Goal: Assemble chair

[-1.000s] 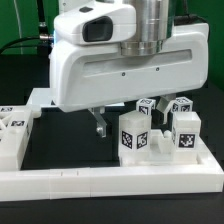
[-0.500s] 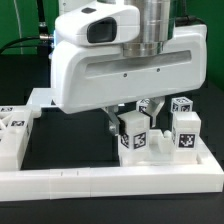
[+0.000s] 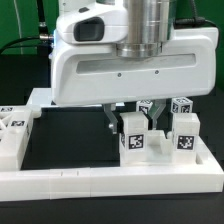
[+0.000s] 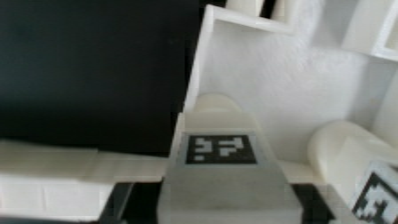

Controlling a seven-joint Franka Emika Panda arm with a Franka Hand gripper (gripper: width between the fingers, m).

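A tall white chair block [image 3: 134,136] with a black-and-white tag stands just behind the front rail, right of centre in the exterior view. My gripper [image 3: 129,119] is down over it, a dark finger [image 3: 110,122] against its left side. In the wrist view the same tagged block [image 4: 222,148] fills the gap between my two black fingers [image 4: 139,200], which press on both its sides. The gripper [image 4: 226,206] is shut on it. Two more tagged chair blocks [image 3: 185,131] [image 3: 180,103] stand close on the exterior view's right. The arm's white body hides what lies behind.
The long white L-shaped border rail [image 3: 110,182] runs along the front. A low white tagged chair part [image 3: 14,132] lies at the exterior view's left. A flat white slab [image 3: 38,98] shows behind it. The table top is black.
My gripper has closed around the tall tagged block, and its fingers now sit against the block's sides.
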